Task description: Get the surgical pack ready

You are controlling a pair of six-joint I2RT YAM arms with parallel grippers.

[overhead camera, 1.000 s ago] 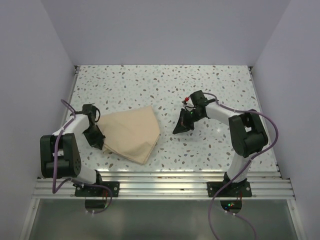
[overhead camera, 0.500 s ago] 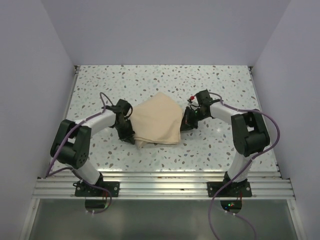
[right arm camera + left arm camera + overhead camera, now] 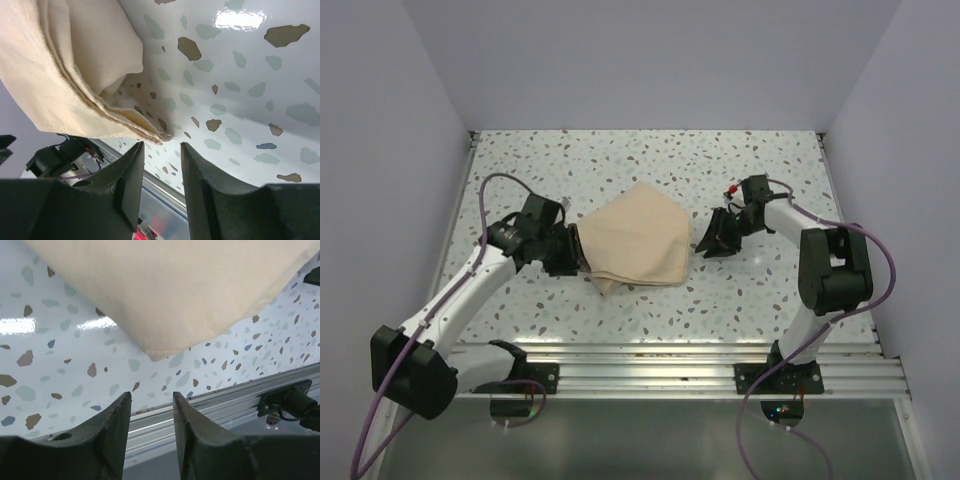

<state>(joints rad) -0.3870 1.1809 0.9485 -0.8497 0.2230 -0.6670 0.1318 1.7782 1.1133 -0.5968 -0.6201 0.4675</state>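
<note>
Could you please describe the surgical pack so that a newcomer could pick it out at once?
Look at the white speckled table, near its middle, between the left gripper and the right gripper. There lies the surgical pack, a folded tan cloth bundle with a pointed far corner. It is the only soft tan thing among black grippers.

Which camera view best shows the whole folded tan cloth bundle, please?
The top external view: it shows the folded tan cloth bundle complete, its full outline on the speckled white table. The left wrist view shows only one side and a corner of it; the right wrist view shows only its layered folded edge, close up.
</note>
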